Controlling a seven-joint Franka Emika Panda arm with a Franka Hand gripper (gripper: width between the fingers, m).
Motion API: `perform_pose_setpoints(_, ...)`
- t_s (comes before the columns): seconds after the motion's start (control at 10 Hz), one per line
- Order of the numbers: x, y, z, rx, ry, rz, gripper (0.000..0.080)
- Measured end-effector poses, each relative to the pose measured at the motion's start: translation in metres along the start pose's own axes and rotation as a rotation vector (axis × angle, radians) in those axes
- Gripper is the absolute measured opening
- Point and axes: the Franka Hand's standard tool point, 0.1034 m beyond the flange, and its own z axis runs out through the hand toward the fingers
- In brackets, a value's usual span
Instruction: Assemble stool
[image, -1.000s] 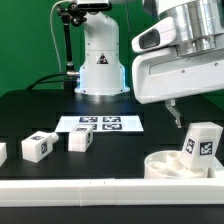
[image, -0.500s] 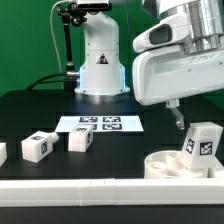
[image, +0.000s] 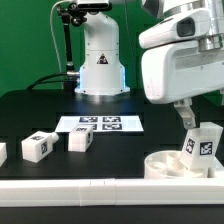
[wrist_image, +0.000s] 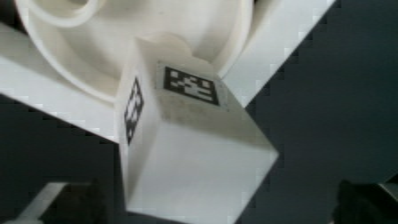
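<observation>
So the change from a second ago: the gripper (image: 188, 120) has turned in place, and its one visible finger (image: 184, 110) now hangs just over the top of the upright leg (image: 200, 143) instead of off to one side of it; the parts on the table haven't budged as far as I can see.

Jaws are spread wide and have hold of nothing; in the wrist view the dark, blurry fingertips (wrist_image: 43, 200) sit either side of the upright leg (wrist_image: 187, 150), clear of it.

The upright leg stands at the exterior view's right side of the seat (image: 158, 161), lower end down at the rim; long axis close to vertical, top leaning a touch toward the exterior view's right, tagged face turned to the exterior camera. In the wrist view its free end points up at the camera and the blocky body runs down to the seat (wrist_image: 71, 25), with tags on two adjoining faces; can't tell whether it's actually plugged in or just resting there.

Two loose legs (image: 37, 146) (image: 80, 140) lie well off to the exterior view's left of the seat, with a third cut by the frame edge; the marker board (image: 100, 124) lies farther back than the seat, also to that side; the border rail (image: 90, 190) runs just in front of the seat.
</observation>
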Motion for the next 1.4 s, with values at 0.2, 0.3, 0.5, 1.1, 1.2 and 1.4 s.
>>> perform_pose_setpoints(0.2, -0.002, 0.002, 0.001, -0.006, -0.008, -0.121, 0.0648)
perform_pose_setpoints(0.3, -0.003, 0.003, 0.001, -0.008, -0.010, -0.178, 0.0648)
perform_pose_setpoints(0.5, -0.004, 0.005, 0.003, -0.019, -0.023, -0.328, 0.0648)
perform_pose_setpoints(1.1, 0.000, 0.007, 0.015, -0.044, -0.097, -0.807, 0.0648)
perform_pose_setpoints(1.2, -0.002, 0.009, 0.015, -0.044, -0.105, -0.877, 0.0648)
perform_pose_setpoints(1.4, -0.005, 0.014, 0.015, -0.044, -0.109, -0.914, 0.0648)
